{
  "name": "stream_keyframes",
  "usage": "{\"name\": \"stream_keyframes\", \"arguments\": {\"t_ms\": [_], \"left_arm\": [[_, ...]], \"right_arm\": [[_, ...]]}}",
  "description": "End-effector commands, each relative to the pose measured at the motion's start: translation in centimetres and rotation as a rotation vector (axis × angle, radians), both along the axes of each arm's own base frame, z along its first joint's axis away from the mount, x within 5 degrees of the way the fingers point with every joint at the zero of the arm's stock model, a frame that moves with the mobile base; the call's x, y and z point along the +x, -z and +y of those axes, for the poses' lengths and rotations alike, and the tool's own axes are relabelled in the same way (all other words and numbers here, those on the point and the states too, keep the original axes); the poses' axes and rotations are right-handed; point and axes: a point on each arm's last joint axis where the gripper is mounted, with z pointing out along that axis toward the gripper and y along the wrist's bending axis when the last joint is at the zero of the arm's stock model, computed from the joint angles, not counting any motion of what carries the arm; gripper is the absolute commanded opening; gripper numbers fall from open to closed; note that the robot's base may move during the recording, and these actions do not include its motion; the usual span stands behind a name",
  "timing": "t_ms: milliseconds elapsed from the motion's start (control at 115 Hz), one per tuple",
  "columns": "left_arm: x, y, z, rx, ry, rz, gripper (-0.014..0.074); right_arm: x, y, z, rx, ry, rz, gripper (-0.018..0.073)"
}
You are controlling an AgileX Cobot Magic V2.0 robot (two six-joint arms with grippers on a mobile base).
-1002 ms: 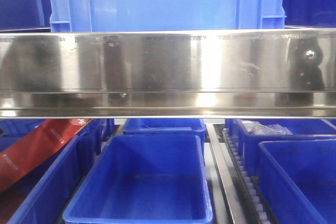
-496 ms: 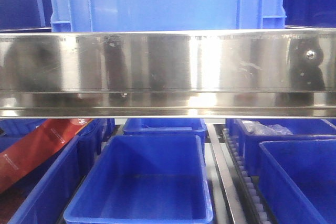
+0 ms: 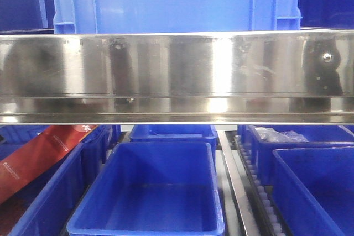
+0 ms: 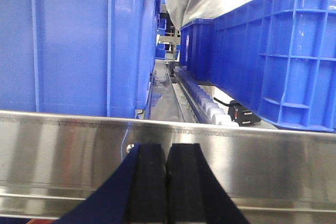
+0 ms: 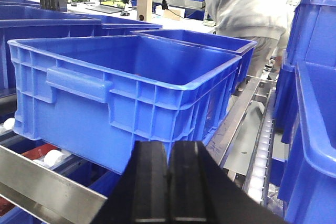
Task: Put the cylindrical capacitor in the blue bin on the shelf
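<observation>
The cylindrical capacitor is out of view in every frame. The shelf's broad steel front rail (image 3: 177, 75) crosses the front view, with an open blue bin (image 3: 157, 189) on the level below it and a large blue crate (image 3: 177, 1) above. My left gripper (image 4: 167, 153) is shut with nothing between its black pads, right in front of the steel rail (image 4: 262, 161). My right gripper (image 5: 169, 153) is also shut and empty, low in front of a blue bin (image 5: 131, 93) standing on the roller level.
More blue bins (image 3: 315, 186) flank the middle one; a red packet (image 3: 38, 156) lies at lower left. Roller tracks (image 5: 262, 150) and a steel divider (image 3: 235, 186) run between bins. A person in a grey top (image 5: 247, 9) stands behind the shelf.
</observation>
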Motion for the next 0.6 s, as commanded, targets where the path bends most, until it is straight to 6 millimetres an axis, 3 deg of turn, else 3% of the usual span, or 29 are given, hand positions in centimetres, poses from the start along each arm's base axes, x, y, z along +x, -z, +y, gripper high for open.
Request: {"name": "stream_keyframes", "arguments": {"t_ms": [0,139,592], "left_arm": [[-0.1,-0.3,0.0,-0.010,0.006,-0.030,-0.0111],[-0.1,-0.3,0.0,-0.010,0.006,-0.030,-0.0111],[-0.1,-0.3,0.0,-0.010,0.006,-0.030,-0.0111]], "right_arm": [[0.0,0.0,0.1,0.028,-0.001,-0.031,-0.0153],[0.4,1.6,0.0,0.099,0.048,-0.042,-0.0153],[-0.2,11.4,-2.0,0.193,0.385,-0.053,-0.0153]]}}
